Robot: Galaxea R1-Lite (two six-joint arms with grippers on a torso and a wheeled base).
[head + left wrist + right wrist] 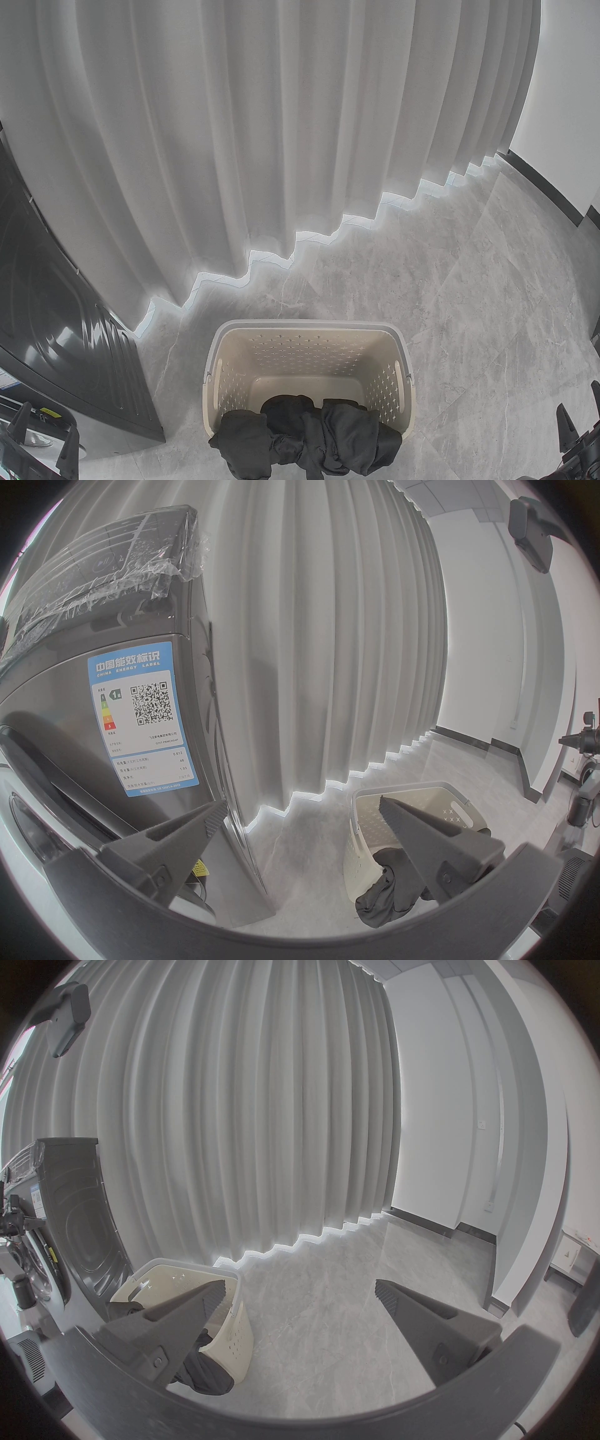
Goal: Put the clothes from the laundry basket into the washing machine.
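While one dark clothes heap [312, 437] is draping over the near rim of the single laundry basket [309, 325], right of one washing machine [62, 325], left gripper [301, 805] and right gripper [300, 1286] are gaping wide, holding nothing.

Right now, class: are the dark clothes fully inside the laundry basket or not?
Partly out: the dark clothes drape over the near rim of the laundry basket, hanging down outside.
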